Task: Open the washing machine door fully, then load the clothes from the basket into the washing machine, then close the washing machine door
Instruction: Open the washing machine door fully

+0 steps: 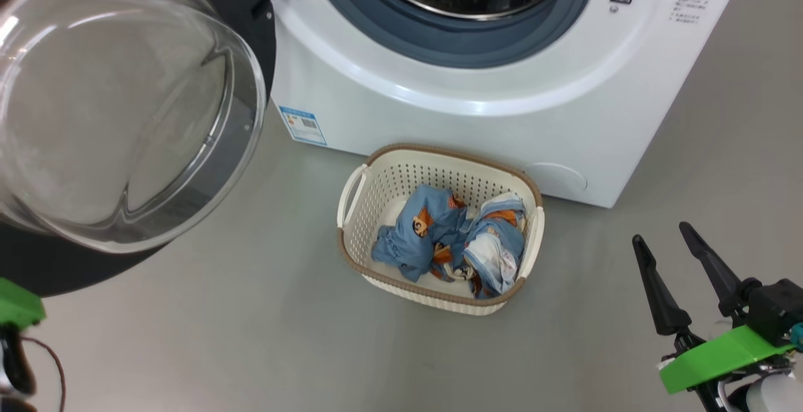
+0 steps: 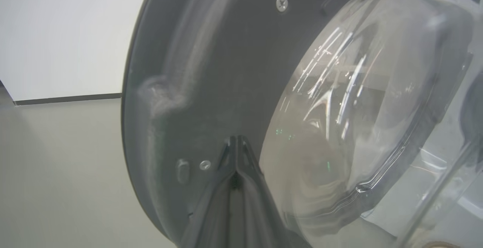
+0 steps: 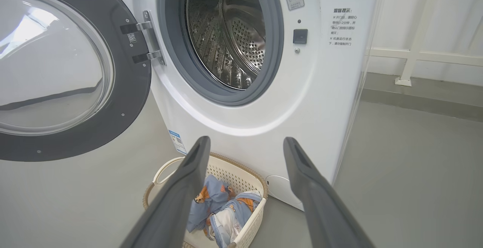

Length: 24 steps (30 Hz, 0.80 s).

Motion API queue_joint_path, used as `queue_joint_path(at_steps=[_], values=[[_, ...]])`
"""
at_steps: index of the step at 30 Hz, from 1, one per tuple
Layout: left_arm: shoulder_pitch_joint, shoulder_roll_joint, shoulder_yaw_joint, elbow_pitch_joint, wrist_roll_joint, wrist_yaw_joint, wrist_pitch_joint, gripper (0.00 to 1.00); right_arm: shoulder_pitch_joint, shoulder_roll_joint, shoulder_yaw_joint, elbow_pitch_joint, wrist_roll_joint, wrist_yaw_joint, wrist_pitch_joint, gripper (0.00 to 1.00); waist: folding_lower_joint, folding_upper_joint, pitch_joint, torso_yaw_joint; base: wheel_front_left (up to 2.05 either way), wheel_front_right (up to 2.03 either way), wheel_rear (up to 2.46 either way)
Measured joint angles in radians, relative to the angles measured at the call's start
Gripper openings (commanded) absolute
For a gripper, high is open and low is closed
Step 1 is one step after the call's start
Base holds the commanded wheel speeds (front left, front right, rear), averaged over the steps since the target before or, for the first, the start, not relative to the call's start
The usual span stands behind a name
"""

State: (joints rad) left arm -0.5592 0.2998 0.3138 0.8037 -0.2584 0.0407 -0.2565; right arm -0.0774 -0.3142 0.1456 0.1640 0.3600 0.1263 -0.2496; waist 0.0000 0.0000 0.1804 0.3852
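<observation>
Clothes (image 1: 448,239): heaped in the basket (image 1: 439,150).
Right gripper (image 1: 660,233): right of basket, fingers spread wide, empty; the nearer arm, clothes lying ahead and to its left.
Left gripper (image 2: 236,144): left of basket, fingers together, empty, at the washing machine door (image 1: 37,268).

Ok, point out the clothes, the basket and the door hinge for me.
the clothes (image 1: 439,233): head view, middle of the blue bundle.
the basket (image 1: 426,177): head view, bare perforated back wall.
the door hinge (image 3: 154,40): right wrist view, upright metal plate.
</observation>
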Motion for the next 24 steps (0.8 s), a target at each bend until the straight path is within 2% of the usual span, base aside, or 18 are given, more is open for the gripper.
queue_joint_path(at_steps=[6,7,8,10,11,12,17,24], values=[[0.078,-0.022,-0.016,-0.059,0.023,-0.062,0.0,0.0,0.03,0.011,-0.008,0.006,0.0,0.0,0.0,1.0,0.0,0.0,-0.052,0.005,0.0,0.0,0.0],[0.091,-0.024,-0.016,-0.068,0.024,-0.077,0.0,0.05,0.03,0.015,-0.011,0.006,0.0,0.0,0.0,1.0,0.0,0.0,-0.06,0.005,0.0,0.0,0.0],[0.104,-0.025,-0.019,-0.075,0.028,-0.084,0.0,0.24,0.031,0.018,-0.015,0.006,0.0,0.0,0.0,1.0,0.0,0.0,-0.067,0.005,0.0,0.0,0.0],[0.137,-0.031,-0.021,-0.095,0.034,-0.102,0.0,0.5,0.039,0.024,-0.018,0.005,0.0,0.0,0.0,1.0,0.0001,0.0,-0.082,0.004,0.0,0.0,0.0],[0.152,-0.034,-0.021,-0.104,0.038,-0.105,0.0,0.91,0.045,0.027,-0.019,0.005,0.0,0.0,0.0,1.0,0.0,0.0001,-0.088,0.002,0.0,0.0,0.0],[0.152,-0.034,-0.021,-0.104,0.038,-0.105,0.0,1.0,0.045,0.027,-0.019,0.005,0.0,0.0,0.0,1.0,0.0,0.0001,-0.088,0.002,0.0,0.0,0.0],[0.226,-0.061,-0.023,-0.163,0.057,-0.131,0.0,1.0,0.058,0.036,-0.019,0.005,0.0,0.0,0.0,1.0,0.0,0.0,-0.113,-0.016,0.0,0.0,0.0],[0.315,-0.114,-0.08,-0.247,0.063,-0.158,0.0,1.0,0.071,0.051,-0.02,0.004,0.0,0.0,0.0,1.0,0.0,0.0,-0.136,-0.064,0.0,0.0,0.0]])
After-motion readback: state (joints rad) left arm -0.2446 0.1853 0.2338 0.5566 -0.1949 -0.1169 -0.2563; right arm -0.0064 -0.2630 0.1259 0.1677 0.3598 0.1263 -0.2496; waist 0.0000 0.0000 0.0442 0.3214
